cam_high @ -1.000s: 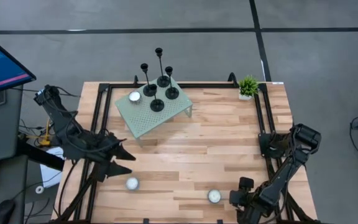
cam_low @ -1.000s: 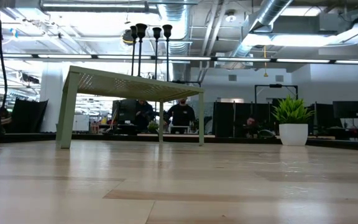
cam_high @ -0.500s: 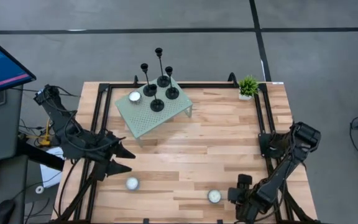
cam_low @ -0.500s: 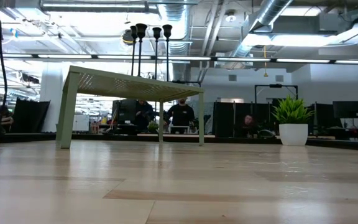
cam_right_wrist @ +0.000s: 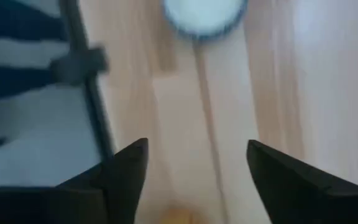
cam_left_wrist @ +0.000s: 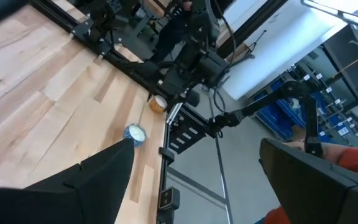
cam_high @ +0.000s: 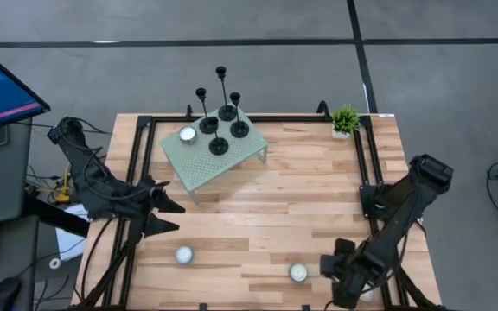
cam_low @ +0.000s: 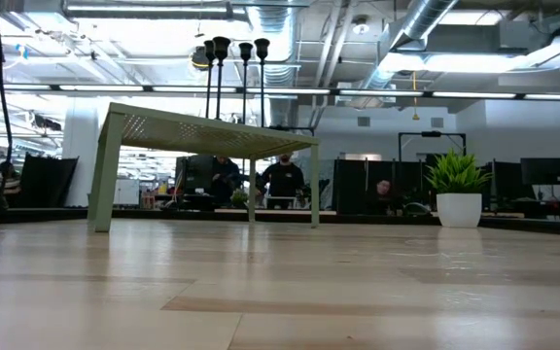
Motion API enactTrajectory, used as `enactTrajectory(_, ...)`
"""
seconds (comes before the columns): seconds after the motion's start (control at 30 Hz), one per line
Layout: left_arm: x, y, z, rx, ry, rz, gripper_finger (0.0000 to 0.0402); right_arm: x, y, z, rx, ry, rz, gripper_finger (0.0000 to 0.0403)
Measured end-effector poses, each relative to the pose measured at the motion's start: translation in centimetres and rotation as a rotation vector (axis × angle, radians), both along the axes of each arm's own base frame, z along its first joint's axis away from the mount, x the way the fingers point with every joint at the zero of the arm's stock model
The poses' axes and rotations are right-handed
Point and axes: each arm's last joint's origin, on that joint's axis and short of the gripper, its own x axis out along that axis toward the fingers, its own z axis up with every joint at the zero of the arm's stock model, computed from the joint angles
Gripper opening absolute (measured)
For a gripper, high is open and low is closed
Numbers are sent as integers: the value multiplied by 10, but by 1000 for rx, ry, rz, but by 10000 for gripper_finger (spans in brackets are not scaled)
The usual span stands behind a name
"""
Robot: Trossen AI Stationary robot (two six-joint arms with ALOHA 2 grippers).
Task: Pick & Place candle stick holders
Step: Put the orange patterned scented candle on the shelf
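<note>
From the high view I see my left gripper [cam_high: 169, 215] at the table's left edge, fingers spread apart and holding nothing. The candle stick holders [cam_high: 220, 121] stand well beyond it, grouped on the pale green stand [cam_high: 206, 160] at the far side of the table [cam_high: 318, 199]; a tealight [cam_high: 188, 134] sits on the stand beside them. Another tealight [cam_high: 183, 255] lies on the table near this gripper, on its near side. My right gripper [cam_high: 328, 266] is low at the near right corner, just beside a third tealight [cam_high: 297, 273], not touching it. A small potted plant [cam_high: 345, 120] is at the far right, well away from both.

The low view shows neither gripper; the holders [cam_low: 220, 68] rise above the stand [cam_low: 202, 131], with the plant [cam_low: 458, 185] to the right and people in the room behind.

In the left wrist view the left fingers [cam_left_wrist: 92, 186] are wide apart, with a tealight [cam_left_wrist: 135, 133] ahead near the table edge.

In the right wrist view the right fingers [cam_right_wrist: 126, 174] stand apart with bare wood between them, and a tealight [cam_right_wrist: 204, 15] lies ahead of the tips.
</note>
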Motion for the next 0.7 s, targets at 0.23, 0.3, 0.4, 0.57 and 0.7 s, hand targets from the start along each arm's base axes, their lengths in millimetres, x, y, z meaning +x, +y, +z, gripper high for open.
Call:
enactTrajectory(0.23,-4,6,2,11,-24,16,349,-32,8,15,94,228,0,376)
enactTrajectory(0.3,-4,6,2,12,-24,16,349,-39,13,13,70,211,-27,393)
enactTrajectory(0.4,-4,6,2,14,-23,15,349,-52,21,11,29,146,-55,383)
enactTrajectory(0.57,-4,6,2,17,-21,15,349,-70,32,-4,1,136,-67,376)
enactTrajectory(0.7,-4,6,2,16,-21,17,349,-78,39,-16,-16,166,-93,386)
